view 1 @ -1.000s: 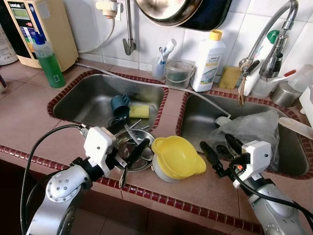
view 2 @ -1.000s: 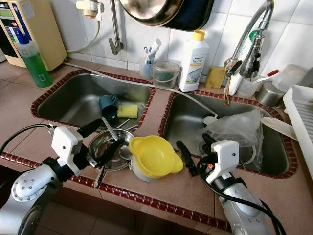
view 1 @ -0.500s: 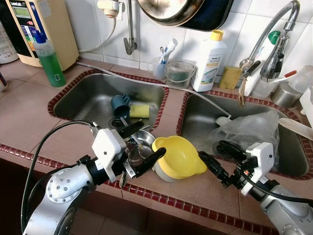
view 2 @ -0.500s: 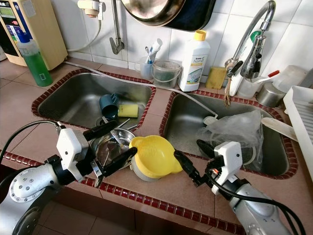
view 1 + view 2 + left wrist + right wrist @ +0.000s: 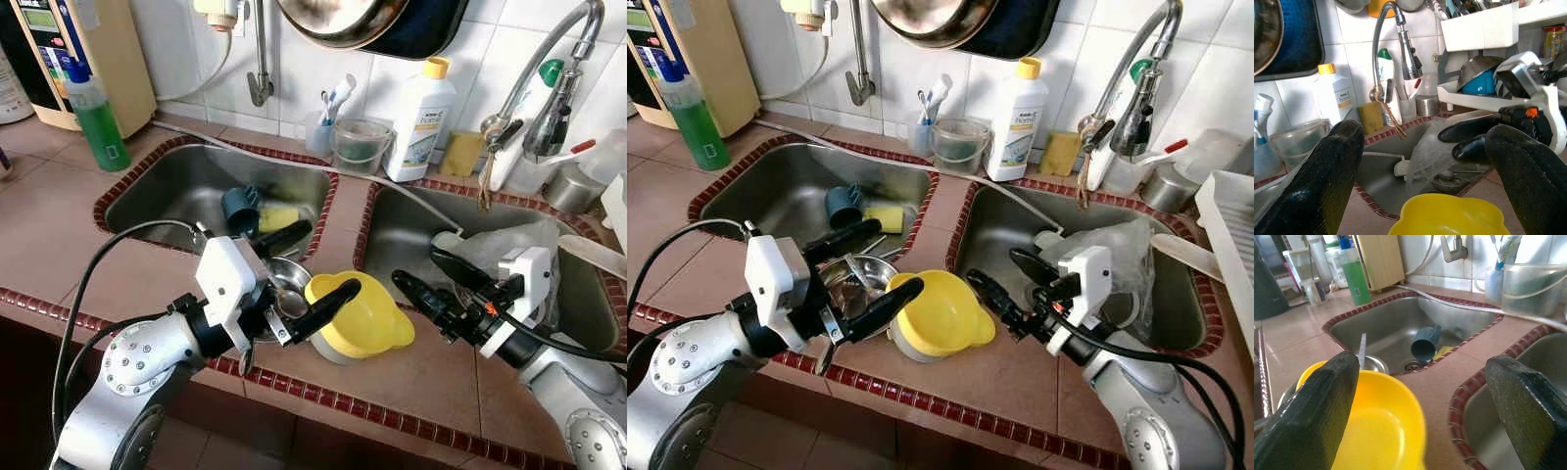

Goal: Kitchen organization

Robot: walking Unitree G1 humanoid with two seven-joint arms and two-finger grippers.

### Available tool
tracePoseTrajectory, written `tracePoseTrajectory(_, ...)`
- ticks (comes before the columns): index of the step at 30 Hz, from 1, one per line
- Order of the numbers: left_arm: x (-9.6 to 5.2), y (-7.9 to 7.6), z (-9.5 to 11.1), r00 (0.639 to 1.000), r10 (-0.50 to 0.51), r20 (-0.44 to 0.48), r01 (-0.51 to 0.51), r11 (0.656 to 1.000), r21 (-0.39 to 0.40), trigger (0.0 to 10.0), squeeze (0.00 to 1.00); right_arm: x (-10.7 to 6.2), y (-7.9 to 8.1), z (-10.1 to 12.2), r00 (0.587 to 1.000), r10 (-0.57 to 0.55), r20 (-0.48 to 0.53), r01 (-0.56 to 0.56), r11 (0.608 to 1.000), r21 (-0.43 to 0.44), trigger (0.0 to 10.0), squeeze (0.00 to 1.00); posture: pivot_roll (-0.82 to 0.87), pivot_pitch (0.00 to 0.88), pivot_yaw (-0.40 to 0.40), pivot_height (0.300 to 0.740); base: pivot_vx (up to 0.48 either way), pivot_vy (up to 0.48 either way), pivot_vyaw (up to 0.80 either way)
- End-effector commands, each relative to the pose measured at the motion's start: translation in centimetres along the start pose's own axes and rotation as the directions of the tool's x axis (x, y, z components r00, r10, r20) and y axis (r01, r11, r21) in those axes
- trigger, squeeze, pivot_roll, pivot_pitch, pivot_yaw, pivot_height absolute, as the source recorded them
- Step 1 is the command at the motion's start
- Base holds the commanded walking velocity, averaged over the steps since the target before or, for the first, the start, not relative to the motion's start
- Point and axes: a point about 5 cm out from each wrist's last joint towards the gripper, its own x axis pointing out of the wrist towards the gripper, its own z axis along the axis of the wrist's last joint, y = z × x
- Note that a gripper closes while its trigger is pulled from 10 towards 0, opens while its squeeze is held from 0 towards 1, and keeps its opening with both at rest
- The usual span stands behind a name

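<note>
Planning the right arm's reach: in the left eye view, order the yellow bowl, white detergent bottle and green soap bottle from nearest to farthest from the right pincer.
From the right pincer:
1. Yellow bowl, on the counter just left of it.
2. White detergent bottle, behind, by the wall.
3. Green soap bottle, far left counter.

Yellow bowl (image 5: 358,316): glossy plastic with a wavy rim, sitting tilted atop a pale dish on the near counter strip between the two sinks, just right of a steel bowl (image 5: 284,284) holding utensils.

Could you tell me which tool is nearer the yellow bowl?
Right. The left tool is open with one finger tip well above the yellow bowl, not touching it. The right tool is open beside its far side, a small gap away.
</note>
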Motion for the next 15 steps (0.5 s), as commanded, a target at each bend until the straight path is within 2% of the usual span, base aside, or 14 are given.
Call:
tracePoseTrajectory(1, 0.3, -0.4, 0.5, 1.000, -0.013, 0.012, 0.013, 1.000, 0.003, 10.0, 0.00, 0.3, 0.1, -0.2, 1.000, 0.004, -0.012, -0.004, 1.000, -0.002, 10.0, 0.00, 0.01, 0.052, -0.060, 0.740, 0.000, 0.000, 0.00)
tracePoseTrajectory(11, 0.2, -1.5, 0.8, 0.997, -0.076, 0.001, 0.076, 0.997, -0.011, 10.0, 0.00, -0.3, -1.2, -1.2, 0.994, 0.046, -0.101, -0.041, 0.998, 0.054, 10.0, 0.00, 0.02, 0.061, -0.061, 0.740, 0.000, 0.000, 0.00)
tracePoseTrajectory(15, 0.2, -1.8, 0.7, 0.996, -0.088, -0.002, 0.088, 0.996, -0.014, 10.0, 0.00, -0.4, -1.6, -1.3, 0.988, 0.072, -0.137, -0.067, 0.997, 0.042, 10.0, 0.00, 0.01, 0.067, -0.066, 0.740, 0.000, 0.000, 0.00)
